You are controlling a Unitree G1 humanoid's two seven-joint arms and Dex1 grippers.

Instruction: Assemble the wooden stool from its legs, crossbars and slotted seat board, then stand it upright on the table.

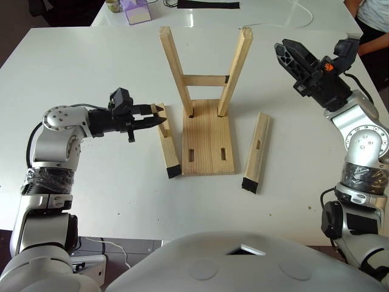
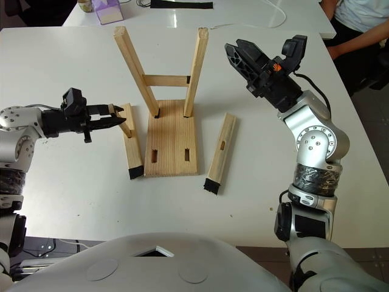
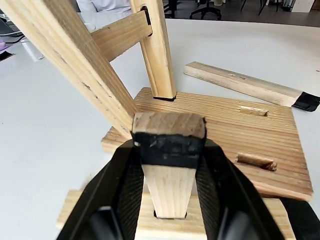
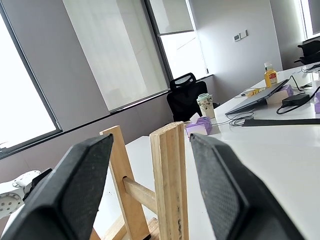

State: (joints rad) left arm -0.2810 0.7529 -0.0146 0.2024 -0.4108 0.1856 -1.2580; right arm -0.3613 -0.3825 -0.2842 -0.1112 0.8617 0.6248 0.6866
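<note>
left claw [image 1: 159,115] mid-left, opening around crossbar [image 3: 170,150], likely after seating it in flat leg [image 1: 168,149] beside board [image 1: 209,149]; right claw [image 1: 317,44] upper right, wide, poised by upright legs [image 1: 176,67].

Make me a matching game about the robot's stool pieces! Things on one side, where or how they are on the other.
1 left tool
2 right tool
3 loose leg
4 board

A open, in the air
B flat, two legs standing in it
C opening around a crossbar
D lying right of the board

Pairs: 1-C, 2-A, 3-D, 4-B
</note>
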